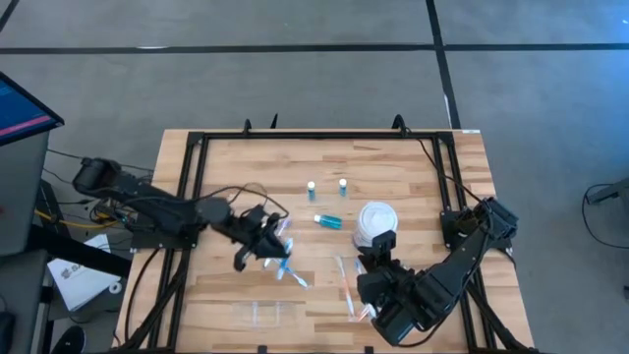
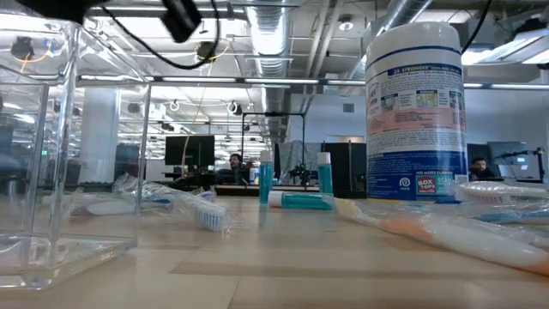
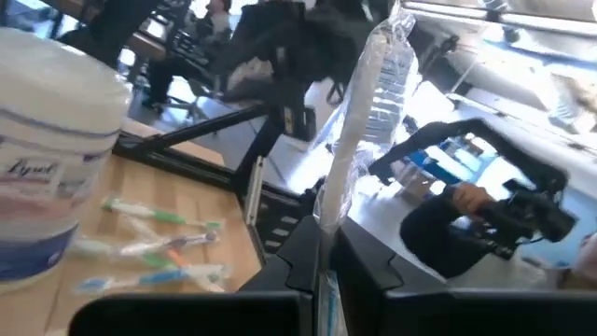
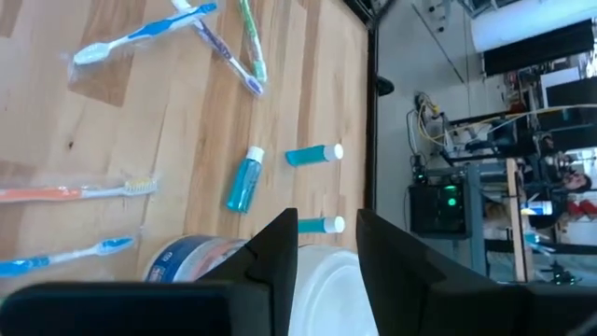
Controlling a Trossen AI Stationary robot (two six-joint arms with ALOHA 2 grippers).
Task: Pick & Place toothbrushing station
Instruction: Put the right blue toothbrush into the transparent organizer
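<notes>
Overhead, we see the left gripper point(image 1: 278, 239) clamped shut on the crinkly clear plastic bag point(image 3: 366, 121), holding it well above the wooden table point(image 1: 413, 177) left of centre, with bagged toothbrushes point(image 1: 291, 272) lying below it. Our right gripper point(image 1: 381, 254) hovers with fingers parted at the white wipes canister point(image 1: 374, 220); we cannot tell whether it touches. Two small blue bottles point(image 1: 312, 186) stand upright mid-table, a third point(image 1: 328, 221) lies flat near the canister.
</notes>
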